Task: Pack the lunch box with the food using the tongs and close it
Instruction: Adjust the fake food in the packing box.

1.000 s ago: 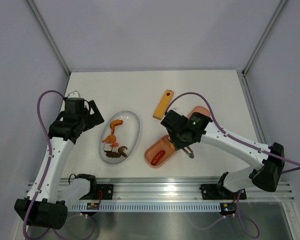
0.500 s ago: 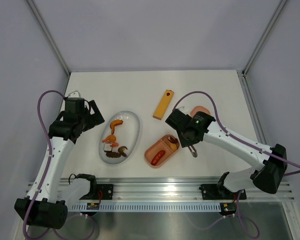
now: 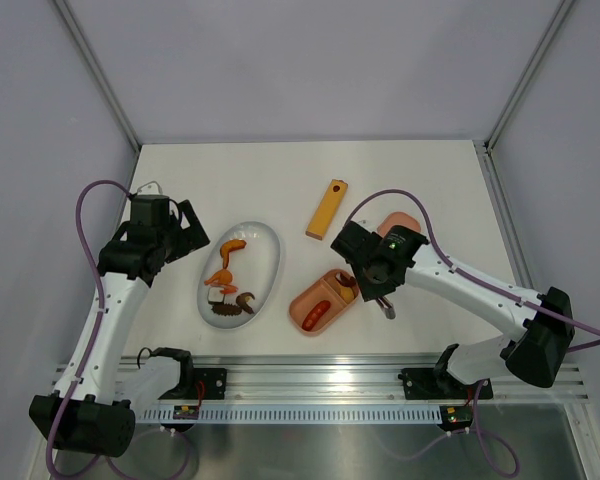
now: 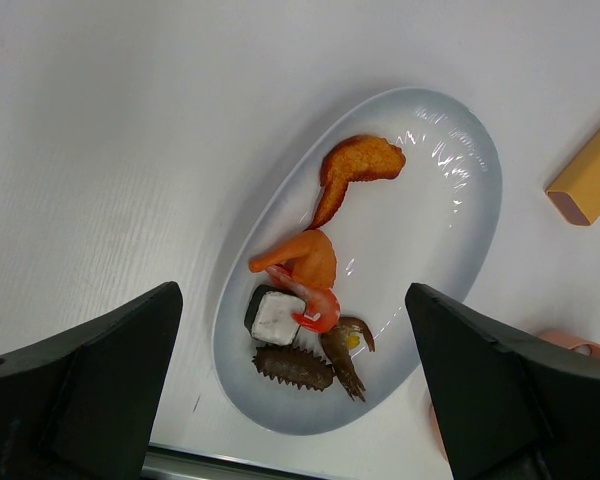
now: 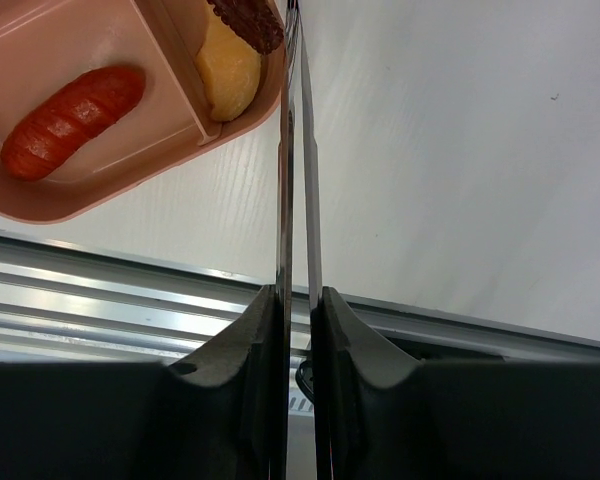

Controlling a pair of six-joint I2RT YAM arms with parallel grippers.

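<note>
R jaws pinch tongs, seemingly.

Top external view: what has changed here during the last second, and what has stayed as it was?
The right fingers, shut on the tongs, moved slightly to the right, off the lunch box tray, so a brown piece in its far compartment now shows. The left fingers, the plate with its food, the lid and the yellow bar stayed in place.
</note>
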